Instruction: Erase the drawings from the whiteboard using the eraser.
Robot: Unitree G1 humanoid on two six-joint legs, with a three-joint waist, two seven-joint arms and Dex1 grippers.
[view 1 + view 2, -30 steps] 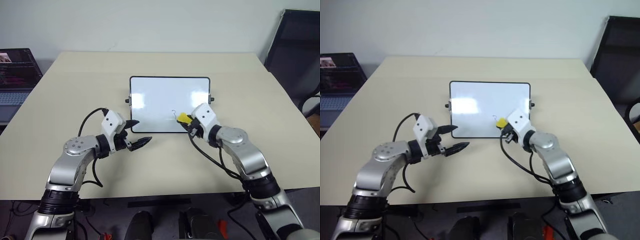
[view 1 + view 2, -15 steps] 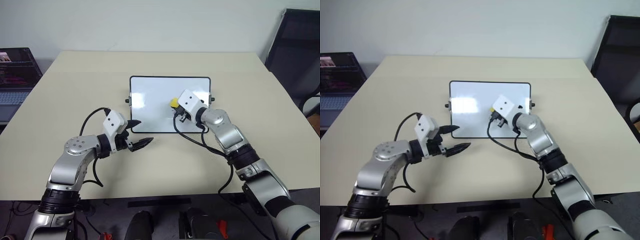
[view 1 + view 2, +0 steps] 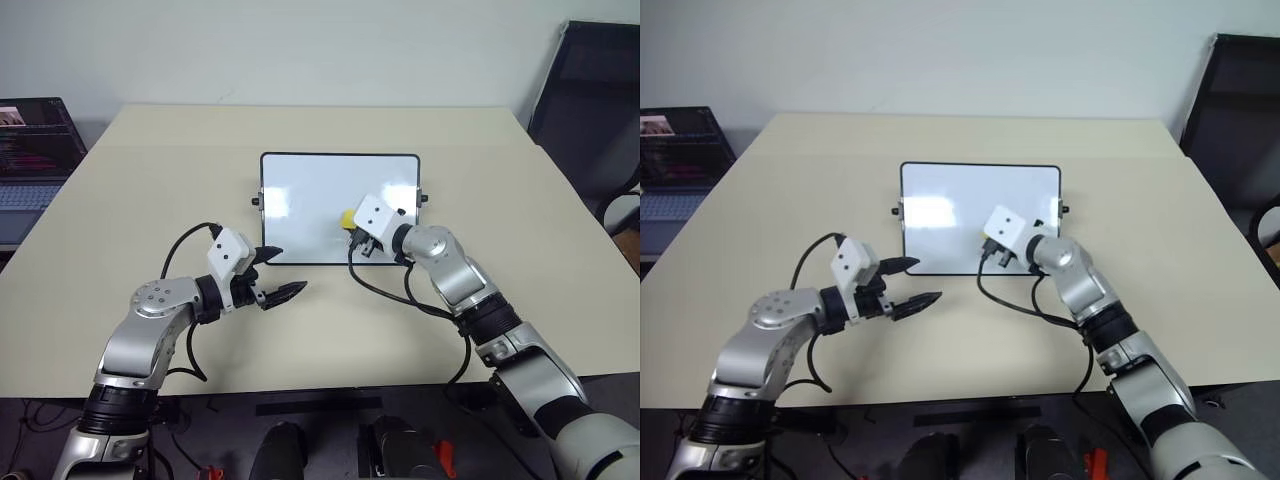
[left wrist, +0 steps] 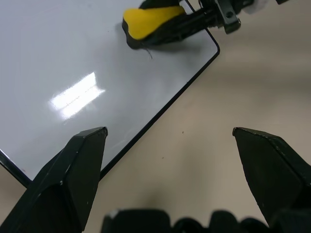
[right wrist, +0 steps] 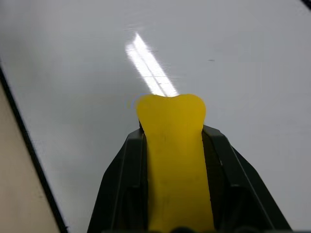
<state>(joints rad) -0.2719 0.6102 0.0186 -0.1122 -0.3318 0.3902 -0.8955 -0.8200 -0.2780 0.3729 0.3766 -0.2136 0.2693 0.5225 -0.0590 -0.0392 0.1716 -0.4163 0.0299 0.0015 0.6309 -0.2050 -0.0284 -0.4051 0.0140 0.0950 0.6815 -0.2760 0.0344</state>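
Since a second ago my right end effector (image 3: 352, 222) has slid up the whiteboard (image 3: 310, 195), from its near edge toward the middle, and the wrist has rolled a bit. It is squeezed tight on the eraser (image 3: 347, 217). In the right wrist view the yellow block (image 5: 172, 145) sits pinched between the two black fingers (image 5: 121, 184), with its tip poking out in front of them.

From my head camera, the eraser is on the board at about 4 o'clock from the board's middle. In the left wrist view its dark underside looks like it is down against the white face. One thin dark mark (image 4: 147, 52) peeks out just beside the eraser in that view. I cannot make out any other drawings from here.

My left end effector (image 3: 282, 276) has kept to the same spot. Its two black fingers (image 4: 73, 170) are spread wide apart and hold nothing. It hovers over the tan bench (image 3: 150, 190) just past the board's near left corner, at about 7 o'clock from the board's middle.

The whiteboard lies flat in the middle of the bench, with a bright glare patch (image 3: 275, 200) on its left part and a small black knob (image 3: 256, 200) on each side edge.

A laptop (image 3: 30, 150) is off past the bench at 10 o'clock.

A dark chair (image 3: 600, 90) stands at 2 o'clock.
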